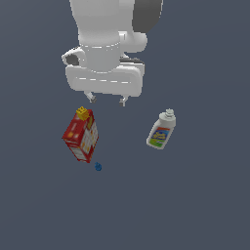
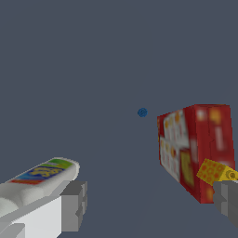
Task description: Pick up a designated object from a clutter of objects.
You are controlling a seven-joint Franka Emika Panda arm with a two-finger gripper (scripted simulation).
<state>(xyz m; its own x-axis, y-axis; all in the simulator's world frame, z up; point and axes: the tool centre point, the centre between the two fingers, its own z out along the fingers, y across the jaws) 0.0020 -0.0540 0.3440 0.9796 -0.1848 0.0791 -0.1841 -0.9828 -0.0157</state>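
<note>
The designated object, a tiny yellow-orange studded block [image 1: 82,113] [image 2: 214,172], rests on top of the far end of the red-and-white carton box [image 1: 80,135] [image 2: 195,146]. My gripper [image 1: 107,100] [image 2: 151,204] hangs above the floor, open, with nothing between its fingers. It stands beside the block, toward the exterior view's right, and clear of it. One grey fingertip [image 2: 228,200] shows close to the block in the wrist view.
A white bottle with a blue-green label [image 1: 161,130] [image 2: 39,179] lies at the exterior view's right, near the other fingertip [image 2: 74,204]. A tiny blue thing [image 1: 98,167] [image 2: 142,112] sits just past the carton's near corner. All rests on a plain grey floor.
</note>
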